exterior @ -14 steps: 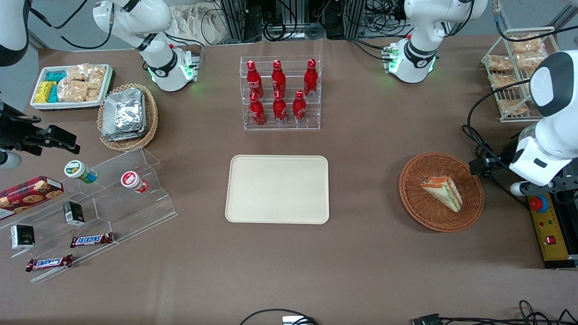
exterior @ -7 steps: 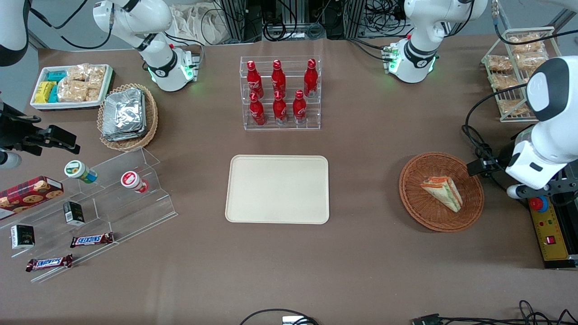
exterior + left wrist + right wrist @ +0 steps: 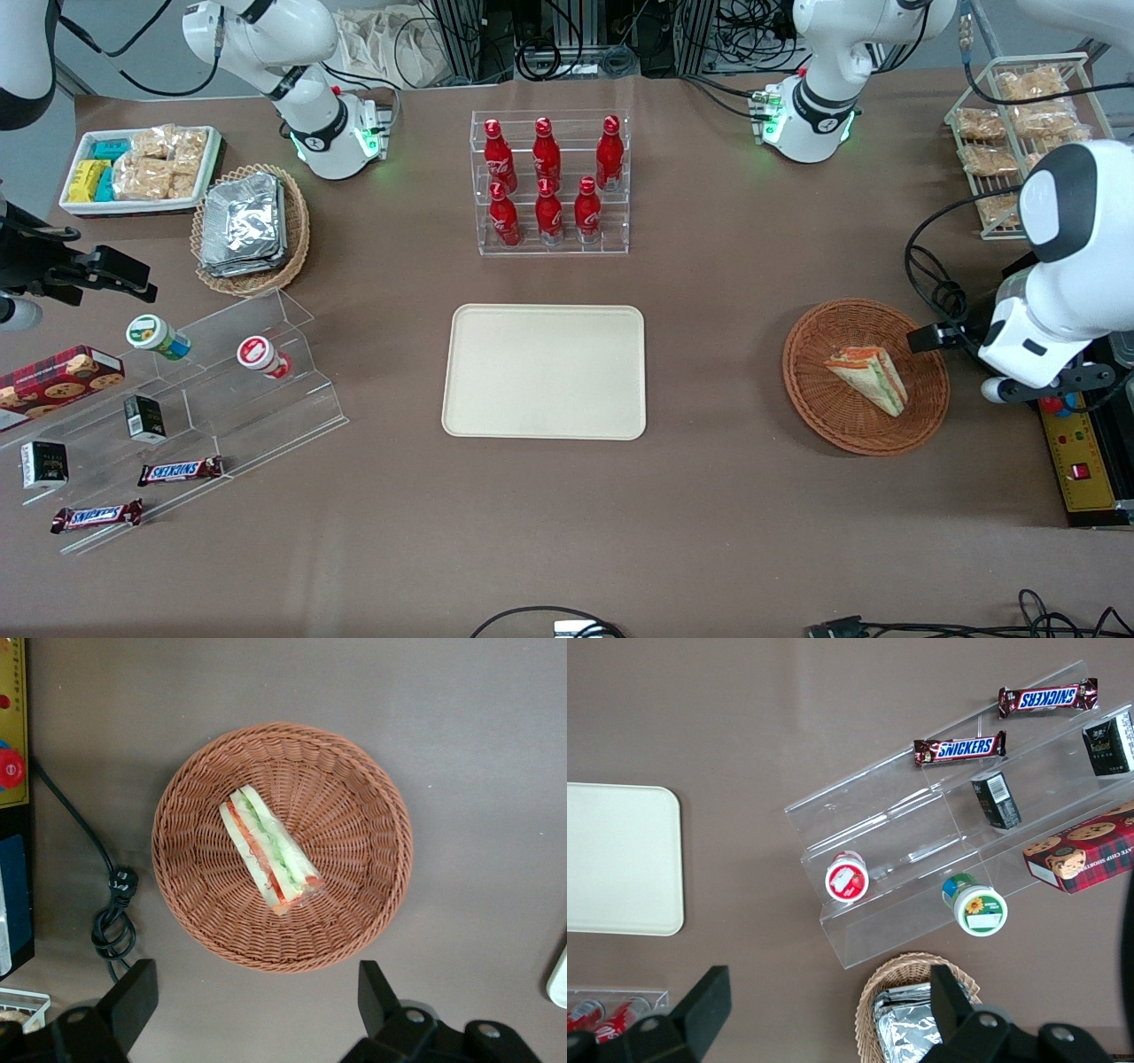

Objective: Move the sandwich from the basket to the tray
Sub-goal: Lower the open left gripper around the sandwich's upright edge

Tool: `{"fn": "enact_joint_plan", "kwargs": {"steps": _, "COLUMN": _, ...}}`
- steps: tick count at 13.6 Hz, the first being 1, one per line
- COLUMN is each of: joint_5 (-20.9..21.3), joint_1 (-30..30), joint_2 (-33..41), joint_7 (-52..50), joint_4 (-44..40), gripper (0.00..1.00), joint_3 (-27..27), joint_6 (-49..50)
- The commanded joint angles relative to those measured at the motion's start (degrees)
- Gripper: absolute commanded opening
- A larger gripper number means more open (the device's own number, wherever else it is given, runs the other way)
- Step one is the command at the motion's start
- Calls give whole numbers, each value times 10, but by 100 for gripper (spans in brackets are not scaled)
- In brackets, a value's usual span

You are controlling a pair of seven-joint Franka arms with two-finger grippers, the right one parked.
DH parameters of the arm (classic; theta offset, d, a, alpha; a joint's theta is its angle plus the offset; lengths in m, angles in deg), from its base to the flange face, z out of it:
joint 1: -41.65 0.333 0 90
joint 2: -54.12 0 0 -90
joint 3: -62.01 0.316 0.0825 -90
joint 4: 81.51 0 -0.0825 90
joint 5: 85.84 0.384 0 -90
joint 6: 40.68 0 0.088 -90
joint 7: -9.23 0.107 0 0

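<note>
The sandwich (image 3: 267, 849) lies flat in the middle of the basket (image 3: 372, 806); the tray (image 3: 544, 371) sits well apart on the desk. The claw (image 3: 252, 1014) hovers released above the basket's rim. Likely light, soft and slippery in its wrap, the sandwich wants a gentle pinch across its bread faces.

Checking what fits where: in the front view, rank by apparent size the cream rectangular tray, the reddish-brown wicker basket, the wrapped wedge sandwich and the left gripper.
1. Cream rectangular tray.
2. Reddish-brown wicker basket.
3. Wrapped wedge sandwich, lying in the basket.
Left gripper, open above the basket: mostly hidden under its arm, so unranked.
</note>
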Motion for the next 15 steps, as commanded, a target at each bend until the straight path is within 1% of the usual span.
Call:
{"fn": "enact_joint_plan", "kwargs": {"steps": 1, "joint_5": -16, "joint_1": 5, "joint_2": -14, "joint_7": -47, "joint_4": 5, "gripper": 100, "joint_3": 2, "joint_6": -25}}
{"fn": "enact_joint_plan", "kwargs": {"steps": 2, "joint_5": -24, "joint_1": 13, "joint_2": -12, "joint_7": -94, "joint_4": 24, "gripper": 100, "joint_3": 1, "joint_6": -48}}
{"fn": "enact_joint_plan", "kwargs": {"steps": 7, "joint_5": -25, "joint_1": 13, "joint_2": -15, "joint_7": -242, "joint_4": 112, "gripper": 100, "joint_3": 1, "joint_6": -160}}
{"fn": "enact_joint_plan", "kwargs": {"steps": 9, "joint_5": -26, "joint_1": 12, "joint_2": -12, "joint_7": -274, "joint_4": 163, "gripper": 100, "joint_3": 1, "joint_6": -218}}
{"fn": "enact_joint_plan", "kwargs": {"steps": 11, "joint_5": -26, "joint_1": 12, "joint_2": -13, "joint_7": -290, "joint_4": 193, "gripper": 100, "joint_3": 1, "joint_6": -261}}
{"fn": "enact_joint_plan", "kwargs": {"steps": 15, "joint_5": -26, "joint_1": 5, "joint_2": -43, "joint_7": -332, "joint_4": 189, "gripper": 100, "joint_3": -2, "joint_6": -288}}
